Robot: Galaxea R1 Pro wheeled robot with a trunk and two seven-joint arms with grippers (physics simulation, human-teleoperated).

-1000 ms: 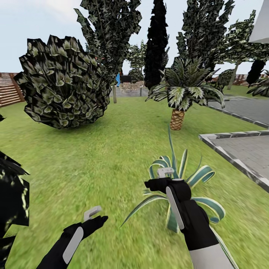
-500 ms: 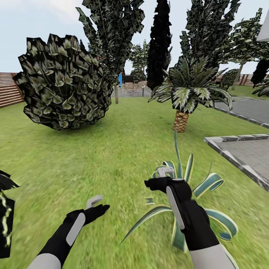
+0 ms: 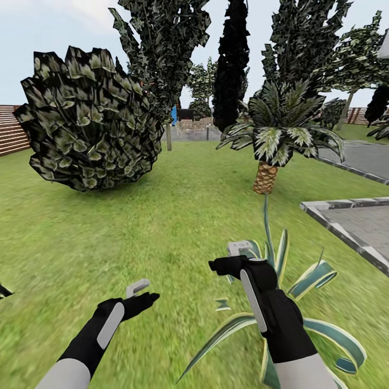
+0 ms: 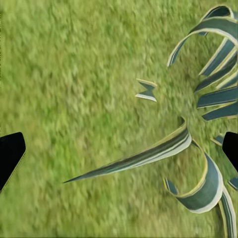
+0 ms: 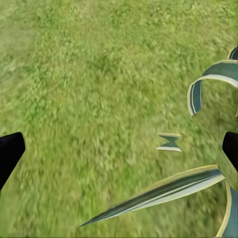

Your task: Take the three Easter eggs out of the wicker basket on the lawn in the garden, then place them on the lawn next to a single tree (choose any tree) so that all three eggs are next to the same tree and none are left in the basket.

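On the lawn point(image 3: 162, 216), a round bush point(image 3: 89, 121) (paving point(image 3: 362, 219) rightward).

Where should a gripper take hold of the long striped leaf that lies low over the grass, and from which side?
Probably at mid-length of the long striped leaf, from above, fingers across its width. It is a flat, narrow blade lying low over the lawn; its tip tapers to a point, and its base sits among other curling leaves.
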